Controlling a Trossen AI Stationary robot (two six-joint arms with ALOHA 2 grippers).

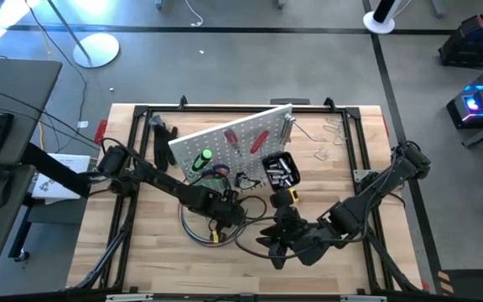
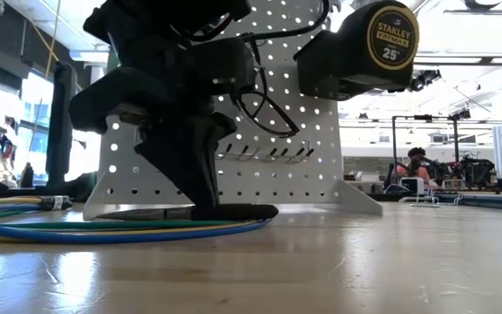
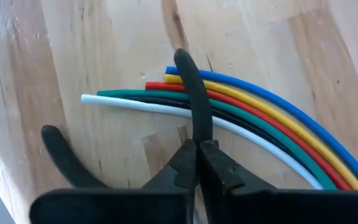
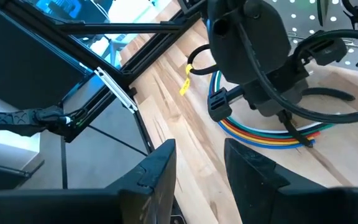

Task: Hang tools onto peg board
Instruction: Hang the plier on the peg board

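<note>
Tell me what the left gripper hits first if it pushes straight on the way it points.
Left gripper is shut just over the pliers' black handle; straight ahead, probably that handle, then the table.

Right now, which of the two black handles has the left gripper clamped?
Neither; the left gripper is shut just over the handle lying across the coloured cables; the other handle curves away on bare wood, ungripped.

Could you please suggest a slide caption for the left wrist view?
Left gripper closed just over a black pliers handle lying across coloured cables on the wooden table.

"STANLEY FATMAX 25'" on the yellow tape measure (image 2: 390, 39).
</note>
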